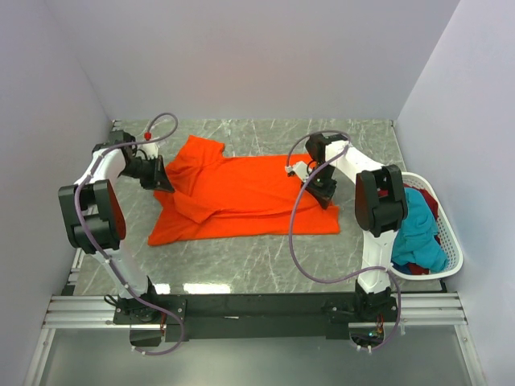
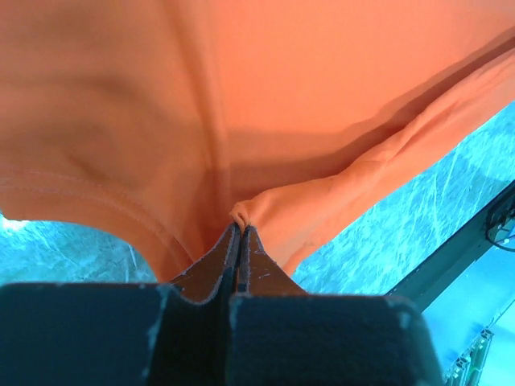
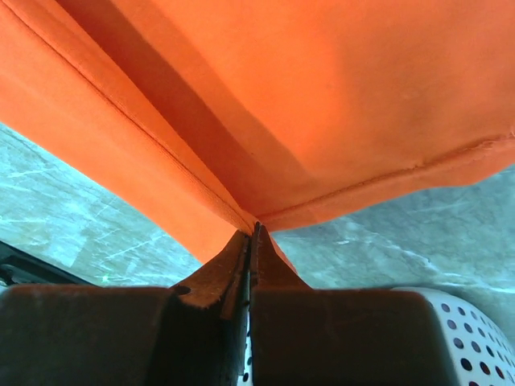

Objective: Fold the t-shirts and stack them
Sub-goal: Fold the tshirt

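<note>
A bright orange t-shirt point(image 1: 241, 197) lies spread across the marble table, its left part folded over. My left gripper point(image 1: 165, 183) is shut on the shirt's left side; in the left wrist view the cloth point(image 2: 265, 121) bunches at the closed tips point(image 2: 240, 229). My right gripper point(image 1: 315, 186) is shut on the shirt's right hem; the right wrist view has the hem point(image 3: 322, 121) pinched at the closed tips point(image 3: 254, 229). Teal point(image 1: 420, 233), dark red point(image 1: 425, 201) and blue t-shirts lie heaped in the basket.
A white plastic basket point(image 1: 452, 241) stands at the table's right edge, and its perforated rim point(image 3: 475, 338) shows in the right wrist view. Grey walls close in the back and both sides. Marble table point(image 1: 241, 265) runs in front of the shirt.
</note>
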